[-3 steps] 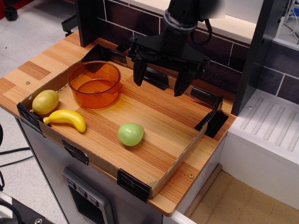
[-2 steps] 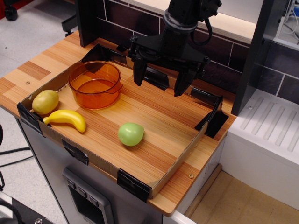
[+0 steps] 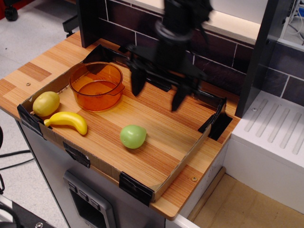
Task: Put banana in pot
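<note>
My gripper (image 3: pixel 158 91) hangs over the middle back of the tray (image 3: pixel 183 164). In the tray, the pot (image 3: pixel 96 85) sits upper left; the lemon (image 3: pixel 46 103) lies far left, the banana (image 3: pixel 68 120) just beside it, lower right. The apple (image 3: pixel 133 136) rests mid-frame, apart.

one raised front view looks down at the wooden counter (image 3: pixel 156 118).

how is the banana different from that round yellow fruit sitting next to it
The banana is long and curved; the round yellow fruit is plump and egg-like. The banana is bright, even yellow, while the round fruit is duller and greenish-yellow. The banana lies nearer the tray's front edge, the round fruit in the left corner. Both rest on the wood, outside the pot.
</note>
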Robot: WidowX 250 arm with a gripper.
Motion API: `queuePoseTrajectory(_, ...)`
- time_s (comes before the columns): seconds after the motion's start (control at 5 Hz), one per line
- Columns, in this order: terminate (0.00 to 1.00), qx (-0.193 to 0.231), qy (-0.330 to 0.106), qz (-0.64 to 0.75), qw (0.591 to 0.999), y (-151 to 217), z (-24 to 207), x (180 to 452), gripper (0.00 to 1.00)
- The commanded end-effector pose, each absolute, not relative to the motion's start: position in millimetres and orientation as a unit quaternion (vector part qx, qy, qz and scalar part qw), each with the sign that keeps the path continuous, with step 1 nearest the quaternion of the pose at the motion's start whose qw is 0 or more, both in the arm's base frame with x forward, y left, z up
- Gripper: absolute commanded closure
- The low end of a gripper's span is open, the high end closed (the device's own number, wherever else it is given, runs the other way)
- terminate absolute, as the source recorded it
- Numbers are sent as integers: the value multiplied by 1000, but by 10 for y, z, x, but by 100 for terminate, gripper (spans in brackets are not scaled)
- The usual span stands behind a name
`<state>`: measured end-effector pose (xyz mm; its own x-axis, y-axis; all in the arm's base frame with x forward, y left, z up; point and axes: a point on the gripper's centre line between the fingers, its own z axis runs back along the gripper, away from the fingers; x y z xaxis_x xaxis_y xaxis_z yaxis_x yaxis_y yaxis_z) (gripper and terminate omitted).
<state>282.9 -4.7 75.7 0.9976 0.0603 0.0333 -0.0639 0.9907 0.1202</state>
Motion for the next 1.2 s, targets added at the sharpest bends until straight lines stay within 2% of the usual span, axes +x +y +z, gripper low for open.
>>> queuePoseTrajectory(0.0,0,28,-30,-199,979,164,935,2565,0)
queuePoseTrajectory(0.2,0,23,-12,-303,953,371,922,2506,0)
queuePoseTrajectory(0.4,0,12,13,-345,938,548,873,2462,0)
queuePoseTrajectory(1.0,0,53,5,-291,955,961,689,2362,0)
